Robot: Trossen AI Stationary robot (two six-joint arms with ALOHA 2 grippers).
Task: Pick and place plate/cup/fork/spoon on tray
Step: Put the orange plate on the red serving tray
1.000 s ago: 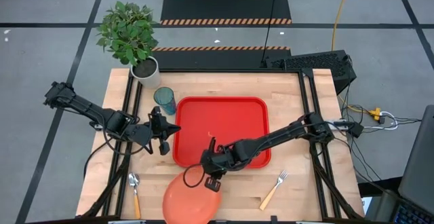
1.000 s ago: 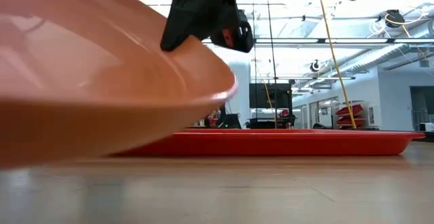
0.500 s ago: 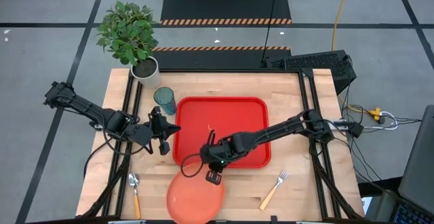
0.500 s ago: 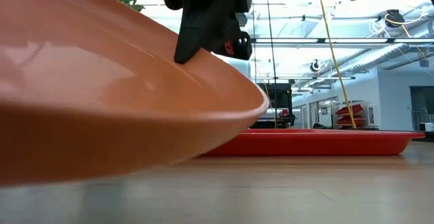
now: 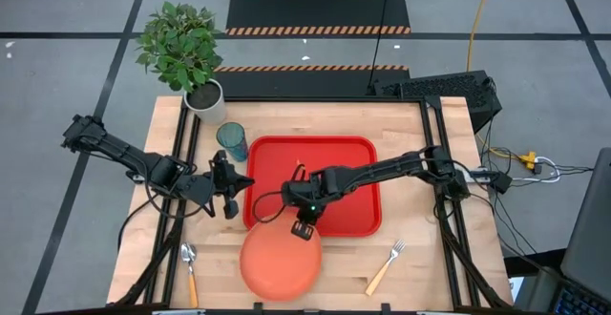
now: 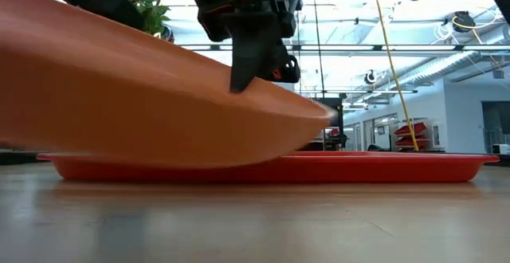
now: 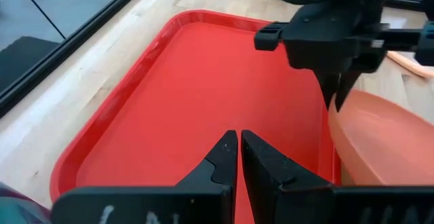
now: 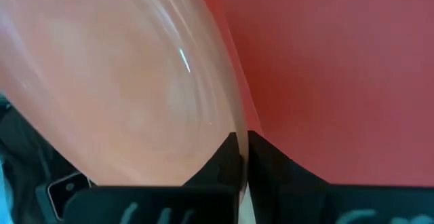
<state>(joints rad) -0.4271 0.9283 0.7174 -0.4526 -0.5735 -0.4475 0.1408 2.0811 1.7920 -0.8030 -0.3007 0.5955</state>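
Your right gripper (image 5: 304, 227), pinched on the plate's (image 5: 279, 267) rim, has dragged it closer to the tray (image 5: 353, 162); its far edge now seems to overhang the tray's near rim. Left gripper (image 7: 239, 149) waits closed beside the tray.

Colours we see on the pale wood worktop (image 5: 410, 134)

We note a salmon-orange plate (image 5: 279, 269), bright red tray (image 5: 344, 162), translucent teal cup (image 5: 232, 141) and black-and-orange striped floor mats (image 5: 318, 31).
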